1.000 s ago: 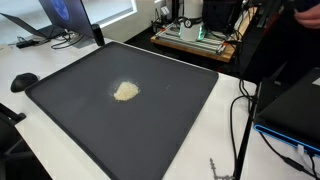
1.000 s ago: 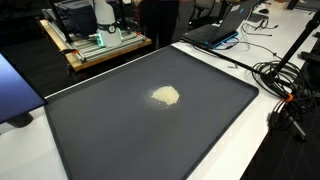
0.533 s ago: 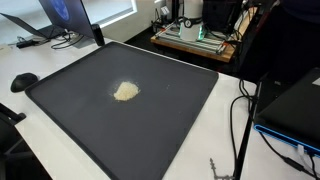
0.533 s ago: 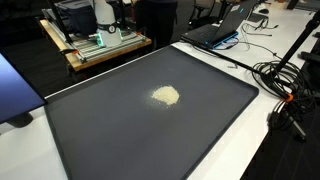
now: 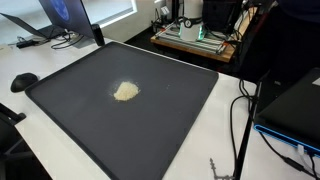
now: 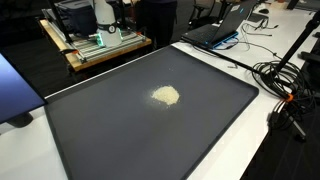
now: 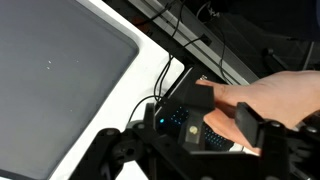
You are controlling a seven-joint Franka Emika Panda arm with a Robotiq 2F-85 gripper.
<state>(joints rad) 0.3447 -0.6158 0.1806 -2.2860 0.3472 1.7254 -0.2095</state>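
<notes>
On the mat (image 5: 170, 110) lies a heap (image 5: 125, 92), well apart from the pincer (image 7: 175, 135).

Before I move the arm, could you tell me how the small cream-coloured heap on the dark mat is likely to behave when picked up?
The cream-coloured heap looks small, so probably light. Its uneven, slumped outline suggests loose grains that may scatter when squeezed. It lies low on the dark mat, so rolling seems unlikely.

Pale heap (image 5: 125, 92) on dark mat (image 5: 180, 120)
</notes>
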